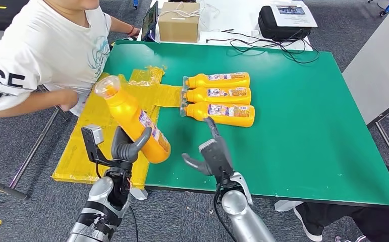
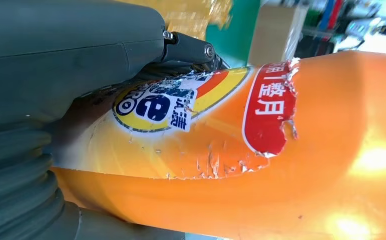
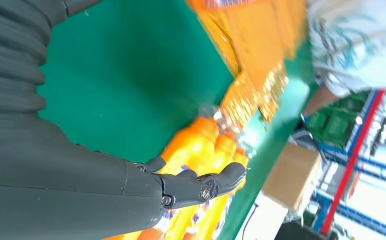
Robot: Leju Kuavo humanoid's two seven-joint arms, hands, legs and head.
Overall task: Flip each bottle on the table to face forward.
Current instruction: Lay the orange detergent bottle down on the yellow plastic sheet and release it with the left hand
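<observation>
Above green table [image 1: 303, 126], left hand [image 1: 126, 146] grips tilted bottle [image 1: 131, 118].

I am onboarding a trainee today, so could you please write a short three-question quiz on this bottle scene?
1. How many orange bottles lie side by side on the green table?
2. True or false: the right hand is gripping a bottle.
3. The lifted bottle is gripped by: A) the person, B) the left hand, C) nobody.

Key:
1. Three, in a row, caps pointing toward the yellow tape.
2. False; it hovers open above the table.
3. B.
</observation>
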